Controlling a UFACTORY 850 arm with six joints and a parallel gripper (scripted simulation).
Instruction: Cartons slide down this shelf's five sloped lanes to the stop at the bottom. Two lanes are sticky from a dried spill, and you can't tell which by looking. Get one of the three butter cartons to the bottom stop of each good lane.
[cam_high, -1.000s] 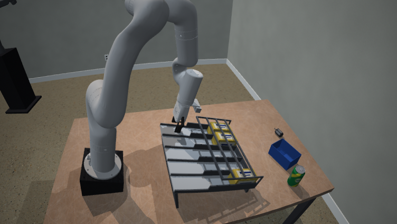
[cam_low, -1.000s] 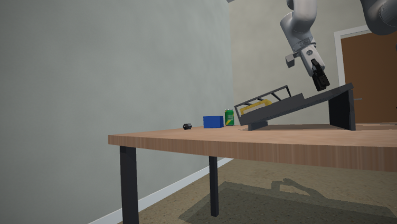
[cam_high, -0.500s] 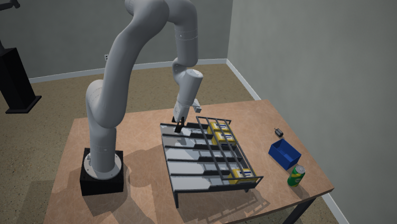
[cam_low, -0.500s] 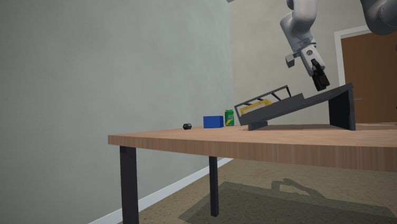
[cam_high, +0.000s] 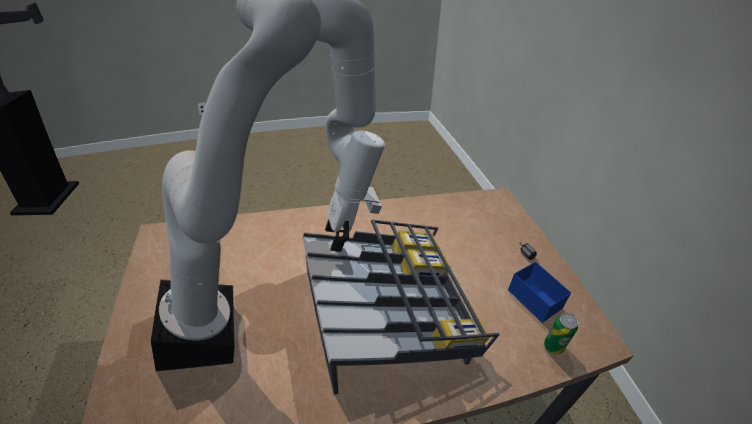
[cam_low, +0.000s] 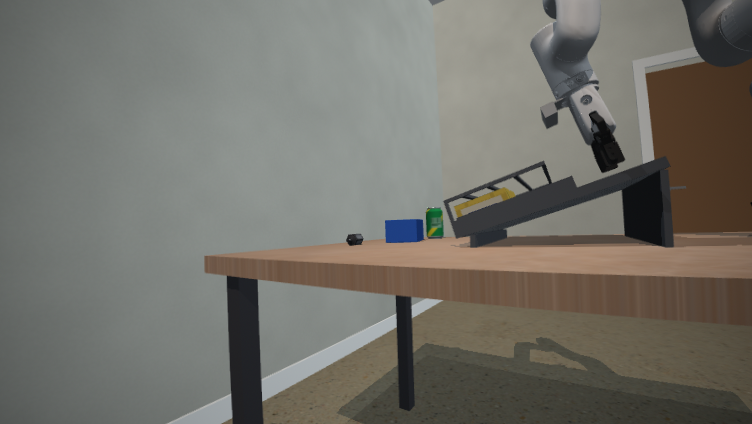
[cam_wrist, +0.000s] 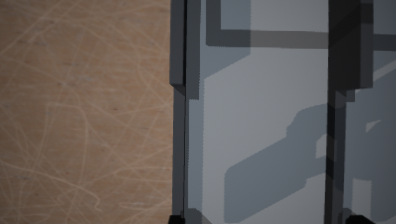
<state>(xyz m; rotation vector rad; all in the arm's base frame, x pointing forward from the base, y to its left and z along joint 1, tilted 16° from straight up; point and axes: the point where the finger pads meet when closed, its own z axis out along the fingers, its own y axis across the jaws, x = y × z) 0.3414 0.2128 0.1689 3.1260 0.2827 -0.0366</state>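
Observation:
The dark sloped shelf (cam_high: 387, 294) with five lanes stands on the table, its low end to the right under a bar cage. Three yellow butter cartons lie at the bottom stop: one in the farthest lane (cam_high: 412, 239), one in the second lane (cam_high: 424, 260), one in the nearest lane (cam_high: 457, 331). The two lanes between them are empty. My gripper (cam_high: 339, 241) is open and empty, just above the top end of the farthest lane; it also shows in the exterior view (cam_low: 606, 150). The wrist view shows that bare grey lane (cam_wrist: 260, 125) between its dark rails.
A blue bin (cam_high: 538, 290), a green can (cam_high: 560, 332) and a small black object (cam_high: 527, 250) sit on the table to the right of the shelf. The arm's base (cam_high: 193, 321) stands at the table's left.

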